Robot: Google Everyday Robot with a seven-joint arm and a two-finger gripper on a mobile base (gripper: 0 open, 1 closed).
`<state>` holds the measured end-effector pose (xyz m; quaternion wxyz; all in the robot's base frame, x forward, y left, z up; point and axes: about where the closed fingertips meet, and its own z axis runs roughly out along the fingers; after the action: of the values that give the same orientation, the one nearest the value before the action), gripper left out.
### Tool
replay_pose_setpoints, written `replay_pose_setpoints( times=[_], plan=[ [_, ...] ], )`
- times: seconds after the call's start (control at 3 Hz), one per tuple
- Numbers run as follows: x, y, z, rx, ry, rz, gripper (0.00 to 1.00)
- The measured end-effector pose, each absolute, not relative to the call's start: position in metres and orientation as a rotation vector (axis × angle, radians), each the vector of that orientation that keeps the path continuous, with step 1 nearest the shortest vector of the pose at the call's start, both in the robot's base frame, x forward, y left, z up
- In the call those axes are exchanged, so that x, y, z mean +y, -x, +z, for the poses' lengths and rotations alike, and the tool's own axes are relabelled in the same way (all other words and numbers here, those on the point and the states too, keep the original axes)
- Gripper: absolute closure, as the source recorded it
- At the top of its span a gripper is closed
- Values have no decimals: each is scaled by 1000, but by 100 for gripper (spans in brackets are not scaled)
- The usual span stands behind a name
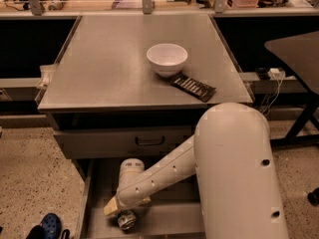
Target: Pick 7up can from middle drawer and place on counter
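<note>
The middle drawer [167, 224] stands pulled open at the bottom of the cabinet. The 7up can [125, 219] lies on the drawer's floor near its front left, shiny silver end towards me; its sides are mostly hidden. My white arm reaches down into the drawer, and my gripper [115, 209], with its tan tip, sits right on top of the can at its left side. The counter [109, 68] is the grey cabinet top above.
A white bowl [167, 59] and a dark flat packet [193, 87] sit on the counter at the right. A closed drawer front with a black handle [149, 141] is just above the open drawer. A blue shoe [50, 224] lies on the floor at the left. A black table [299, 49] stands at the right.
</note>
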<state>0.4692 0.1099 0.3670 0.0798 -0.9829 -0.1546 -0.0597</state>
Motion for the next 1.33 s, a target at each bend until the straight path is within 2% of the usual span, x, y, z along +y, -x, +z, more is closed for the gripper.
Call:
replay_pose_setpoints(
  times=[0.33,1.33],
  plan=[
    [112,-467,359,-472,2922,-153,15],
    [123,-450,394,-534,2589,-233,85]
  ],
)
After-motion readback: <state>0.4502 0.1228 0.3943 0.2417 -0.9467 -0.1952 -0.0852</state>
